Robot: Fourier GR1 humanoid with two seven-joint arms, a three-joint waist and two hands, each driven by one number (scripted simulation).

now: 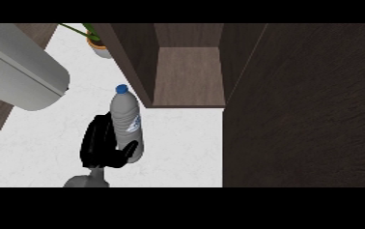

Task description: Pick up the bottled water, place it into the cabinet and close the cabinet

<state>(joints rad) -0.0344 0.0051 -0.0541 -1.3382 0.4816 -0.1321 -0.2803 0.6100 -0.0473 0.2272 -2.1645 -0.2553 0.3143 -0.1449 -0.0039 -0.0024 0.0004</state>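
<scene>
- Left hand (pixel 103 146) — fingers and thumb curled round the lower half of the bottled water (pixel 127 121).
- Bottle, blue cap up, over the white counter (pixel 43 146), just left of the open cabinet (pixel 189 76).
- Potted plant (pixel 96 39) — behind, near the cabinet's left wall.

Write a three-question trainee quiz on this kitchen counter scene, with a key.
1. True or false: the dark wooden cabinet stands open.
2. Which hand's fingers curl round the clear plastic water bottle with the blue cap?
3. What stands at the far end of the white counter: A) a potted green plant, B) a red kettle, C) a bowl?

Key: 1 true; 2 the left hand; 3 A.
</scene>
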